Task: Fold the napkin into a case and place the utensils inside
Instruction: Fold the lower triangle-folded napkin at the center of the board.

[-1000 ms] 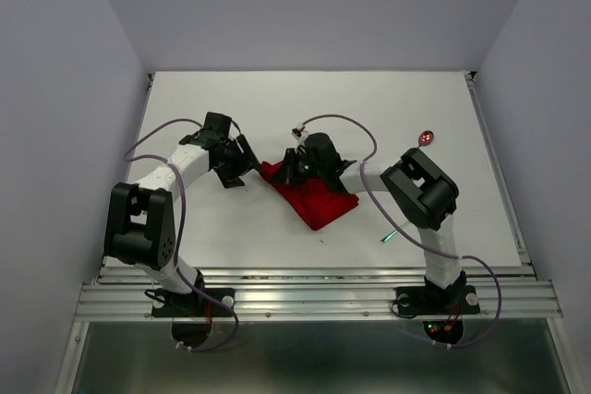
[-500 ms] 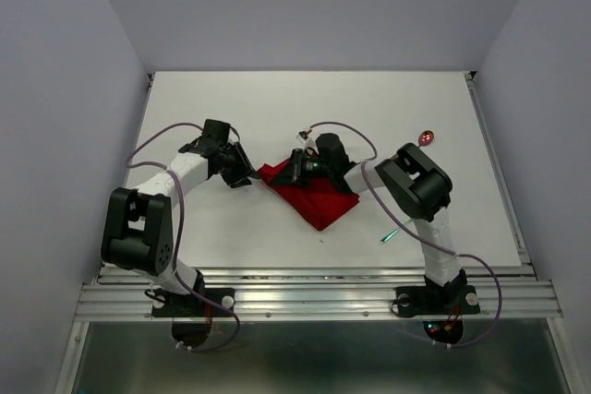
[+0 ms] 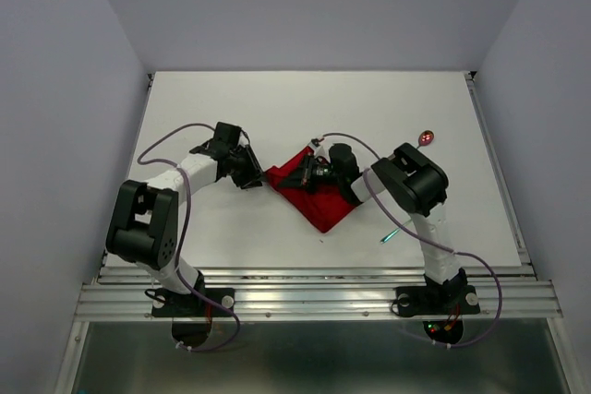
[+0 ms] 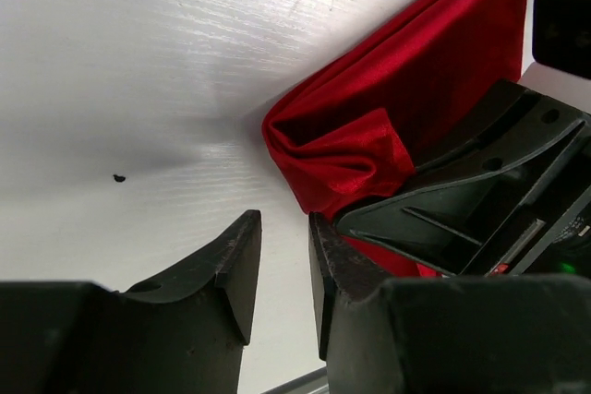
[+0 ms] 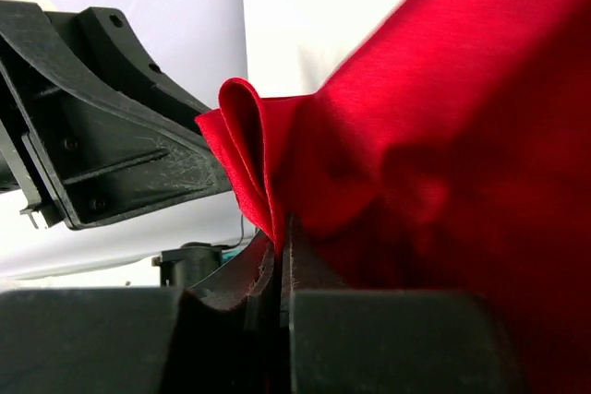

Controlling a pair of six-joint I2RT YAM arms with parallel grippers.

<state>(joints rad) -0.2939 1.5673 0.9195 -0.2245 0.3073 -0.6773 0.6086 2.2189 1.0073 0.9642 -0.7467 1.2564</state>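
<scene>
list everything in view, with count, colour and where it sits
table: one, white, under everything
napkin: one, red, partly folded, mid table between the two grippers
spoon: one, shiny red bowl, far right of the table, apart from the napkin
fork: one, teal handle, near right of the table, beside the right arm
arms: two, white and black, bases at the near edge
left gripper: one, black, jaws a little apart just off the napkin's left corner, nothing between them
right gripper: one, black, closed on a folded edge of the napkin
</scene>
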